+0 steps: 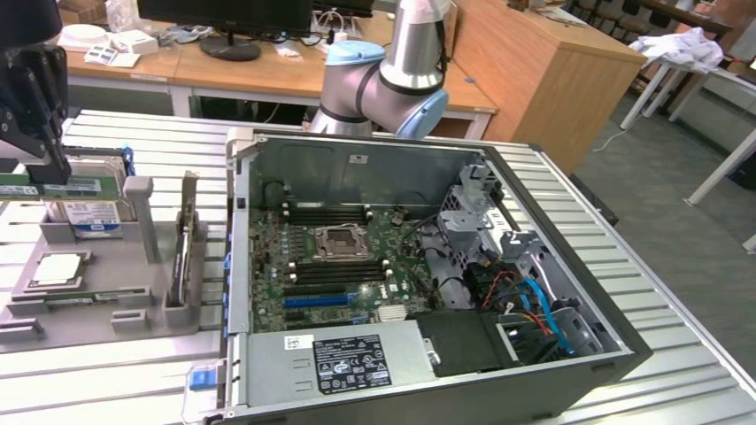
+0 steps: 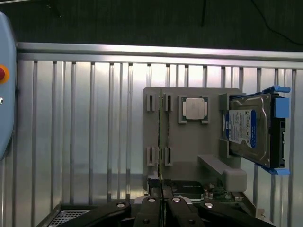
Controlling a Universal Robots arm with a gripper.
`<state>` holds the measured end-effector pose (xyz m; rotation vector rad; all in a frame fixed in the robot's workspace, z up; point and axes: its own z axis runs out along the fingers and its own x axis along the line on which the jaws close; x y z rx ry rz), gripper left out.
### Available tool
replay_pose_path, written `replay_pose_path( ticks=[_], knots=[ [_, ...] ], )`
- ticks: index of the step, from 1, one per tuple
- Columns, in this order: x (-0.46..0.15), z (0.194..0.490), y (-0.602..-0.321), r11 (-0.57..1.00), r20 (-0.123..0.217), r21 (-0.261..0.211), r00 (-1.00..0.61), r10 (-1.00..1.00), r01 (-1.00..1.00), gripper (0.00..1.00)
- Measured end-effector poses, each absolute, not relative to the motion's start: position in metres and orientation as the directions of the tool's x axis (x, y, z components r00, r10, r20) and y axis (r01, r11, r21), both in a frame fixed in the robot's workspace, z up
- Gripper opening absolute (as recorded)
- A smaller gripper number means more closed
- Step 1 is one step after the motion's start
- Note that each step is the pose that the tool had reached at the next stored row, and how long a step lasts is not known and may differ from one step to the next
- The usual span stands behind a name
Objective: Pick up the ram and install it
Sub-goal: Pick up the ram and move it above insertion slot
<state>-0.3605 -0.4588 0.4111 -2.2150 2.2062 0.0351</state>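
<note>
Two rams, one hard drive, one CPU chip, one grey fixture, one open computer case.

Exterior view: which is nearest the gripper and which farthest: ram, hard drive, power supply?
1. ram, held in the gripper, exterior view's left.
2. hard drive, on the tray nearby.
3. power supply, in the case, exterior view's lower middle.

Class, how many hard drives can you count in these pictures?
1. The hard drive sits in the grey holder beside the computer case; its bays may hide others.
</note>
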Motion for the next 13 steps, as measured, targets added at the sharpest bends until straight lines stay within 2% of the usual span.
replay_pose_path(
  ticks=[13],
  knots=[
    [-0.338,0.411,-0.459,-0.004,-0.027,0.006,0.004,-1.0,-1.0,0.11]
  ],
)
